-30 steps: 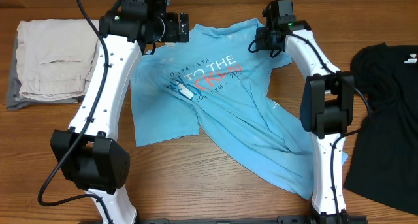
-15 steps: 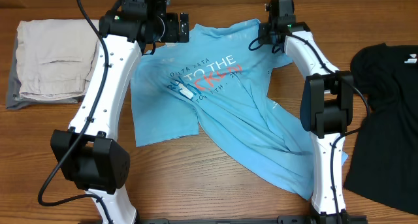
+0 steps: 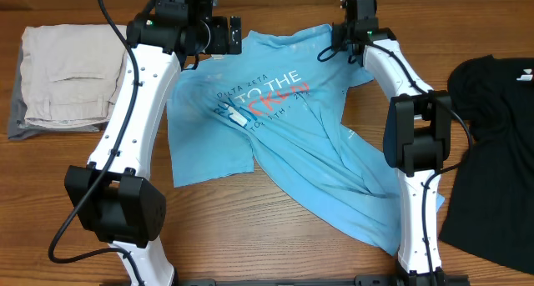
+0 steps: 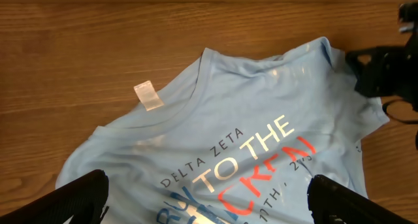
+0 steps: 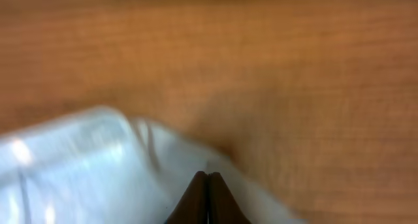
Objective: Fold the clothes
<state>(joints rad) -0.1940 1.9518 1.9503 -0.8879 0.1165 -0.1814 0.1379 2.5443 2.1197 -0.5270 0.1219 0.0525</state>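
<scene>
The light blue T-shirt (image 3: pixel 284 127) lies spread and wrinkled on the wooden table, lettering up, its lower part bunched toward the front right. My left gripper (image 3: pixel 231 36) hovers over the collar area, open wide and empty. In the left wrist view its fingers (image 4: pixel 206 198) frame the lettering on the shirt (image 4: pixel 248 145), with the neck tag showing. My right gripper (image 3: pixel 340 46) is at the shirt's far right shoulder. In the blurred right wrist view its fingertips (image 5: pixel 208 178) are pressed together on the pale fabric edge (image 5: pixel 98 165).
A folded beige pile (image 3: pixel 62 77) lies at the far left. A black garment (image 3: pixel 492 153) lies at the right edge. Bare wood shows beyond the shirt's collar (image 4: pixel 98 41).
My right gripper has moved toward the table's far edge at the shirt's shoulder. The left arm has not moved.
</scene>
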